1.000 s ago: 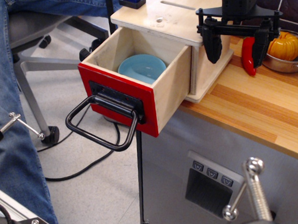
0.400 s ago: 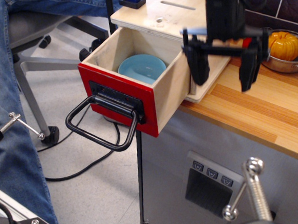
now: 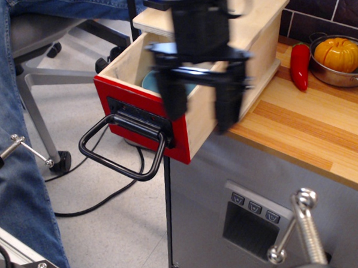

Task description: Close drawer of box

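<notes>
The drawer (image 3: 143, 111) stands pulled out of the pale plywood box (image 3: 265, 36) and hangs past the counter edge. Its glossy red front carries a black loop handle (image 3: 121, 152). A light blue bowl (image 3: 149, 80) lies inside, mostly hidden by the arm. My black gripper (image 3: 199, 108) is open, fingers pointing down. It hovers over the drawer's front right corner, one finger (image 3: 172, 97) in front of the drawer's inside and the other (image 3: 228, 106) outside its right wall. It holds nothing.
A red chili pepper (image 3: 300, 66) and a steel bowl with an orange pumpkin (image 3: 338, 53) sit on the butcher-block countertop (image 3: 311, 132) at the right. A grey cabinet panel with buttons (image 3: 256, 208) is below. An office chair (image 3: 45, 49) and a person's jeans-clad legs are at the left.
My gripper has swung left and toward the camera, from beside the box's right side near the chili to over the drawer's front right corner. The drawer has not moved.
</notes>
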Robot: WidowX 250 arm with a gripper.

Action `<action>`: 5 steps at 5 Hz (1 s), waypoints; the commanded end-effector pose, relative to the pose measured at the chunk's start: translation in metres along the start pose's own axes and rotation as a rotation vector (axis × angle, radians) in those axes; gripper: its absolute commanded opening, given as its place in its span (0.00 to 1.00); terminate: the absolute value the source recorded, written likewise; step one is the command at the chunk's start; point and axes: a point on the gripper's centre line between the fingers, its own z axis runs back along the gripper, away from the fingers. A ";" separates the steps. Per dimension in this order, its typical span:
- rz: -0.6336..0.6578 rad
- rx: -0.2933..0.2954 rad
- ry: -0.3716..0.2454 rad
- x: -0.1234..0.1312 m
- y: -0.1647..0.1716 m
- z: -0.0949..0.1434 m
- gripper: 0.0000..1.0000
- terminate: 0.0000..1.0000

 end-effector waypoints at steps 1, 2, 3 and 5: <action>-0.096 0.056 0.025 -0.020 0.035 0.008 1.00 0.00; -0.126 0.074 0.049 -0.014 0.057 0.014 1.00 0.00; -0.148 0.135 0.017 -0.005 0.078 0.013 1.00 0.00; -0.056 0.157 -0.059 0.020 0.091 0.000 1.00 0.00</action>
